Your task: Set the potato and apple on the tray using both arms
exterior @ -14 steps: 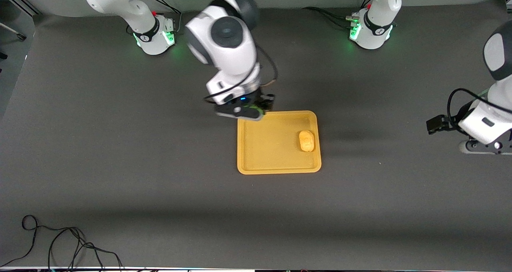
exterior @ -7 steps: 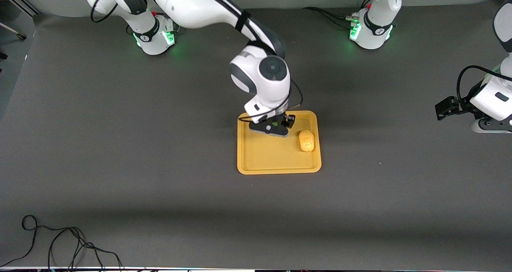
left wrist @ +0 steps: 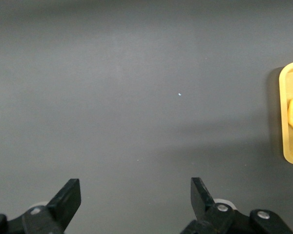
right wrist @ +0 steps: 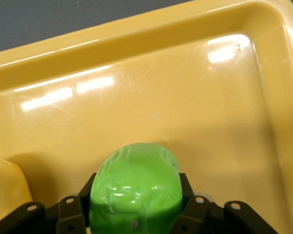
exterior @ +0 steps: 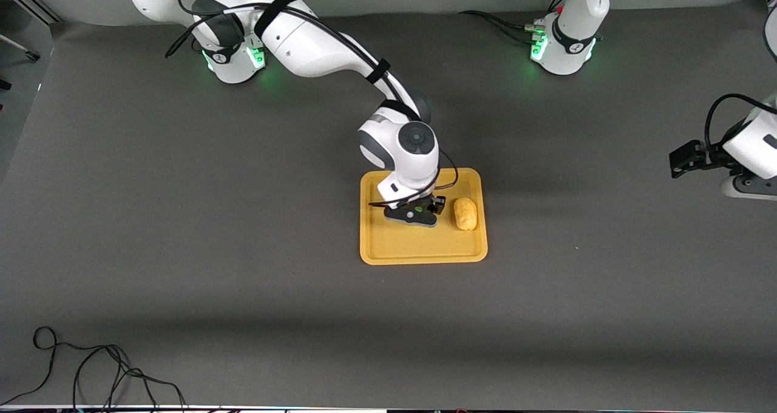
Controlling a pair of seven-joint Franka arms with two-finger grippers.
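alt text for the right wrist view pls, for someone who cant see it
The right gripper is shut on a bright green apple, held just above the floor of a yellow-orange tray. The tan-yellow potato shows at the picture's edge beside the apple, lying in the tray, with dark table past the tray's rim.

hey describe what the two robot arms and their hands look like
Both arms are white with dark grey round joints, black cables along them, and bases lit green. The right hand is black with a bit of the green apple showing; the left hand has black wedge-shaped fingers with silver screws.
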